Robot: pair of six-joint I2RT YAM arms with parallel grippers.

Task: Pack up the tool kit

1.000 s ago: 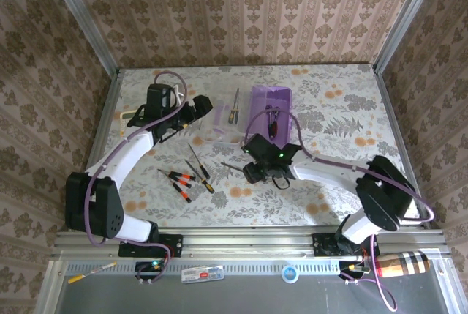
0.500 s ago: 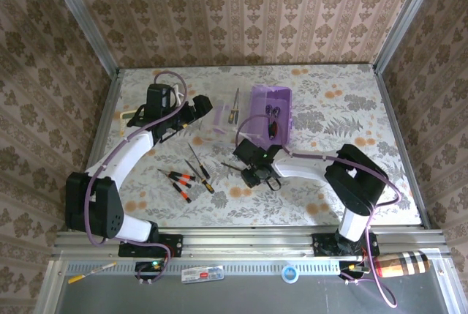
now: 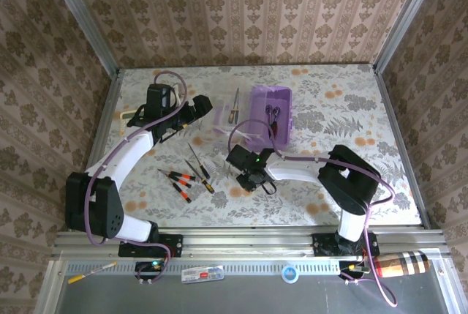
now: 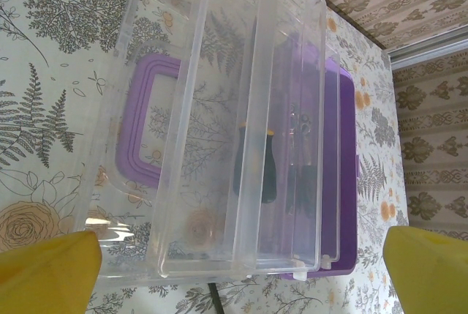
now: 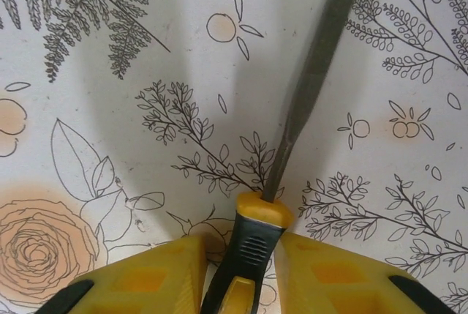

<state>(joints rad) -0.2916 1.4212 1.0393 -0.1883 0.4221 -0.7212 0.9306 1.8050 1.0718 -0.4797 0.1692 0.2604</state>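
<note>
While the right gripper (image 5: 241, 274) stands narrow, its yellow fingers (image 5: 146, 277) sit against both sides of the black-and-orange handle of a screwdriver (image 5: 252, 244). The screwdriver's grey shaft lies flat on the floral counter (image 5: 110, 72), about midway between the near and far edges. The left gripper (image 4: 238, 274) is spread wide and holds nothing. It faces the clear lid (image 4: 146, 124), with its purple handle, and the clear tray (image 4: 285, 109). Both lie just beside the purple box (image 3: 272, 113), which stands near the middle of the far edge. Dark tool handles show through the clear plastic. Several loose screwdrivers (image 3: 180, 177) lie left of centre toward the near edge, well apart from the box. A slim screwdriver lies in the clear tray.
</note>
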